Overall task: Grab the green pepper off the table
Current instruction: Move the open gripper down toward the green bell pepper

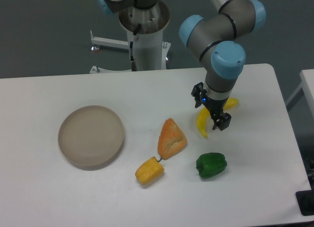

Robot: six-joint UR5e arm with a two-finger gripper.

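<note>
Glossy dark-green, lumpy green pepper (211, 165), on table (44, 197)

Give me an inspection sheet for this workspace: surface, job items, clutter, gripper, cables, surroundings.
Surface: white table, no spills seen.
Job's things: green pepper lies on the table near the front right, untouched, apart from the other items.
Clutter: round tan plate at left; orange wedge-shaped piece mid-table; yellow pepper just in front of it, stem toward it; curved yellow piece partly behind the gripper.
Grippers: gripper points down above the table, behind the green pepper, holding nothing; fingers wide open.
Cables: dark cable along the robot's base column.
Surroundings: dark floor; second white table edge at right.
</note>
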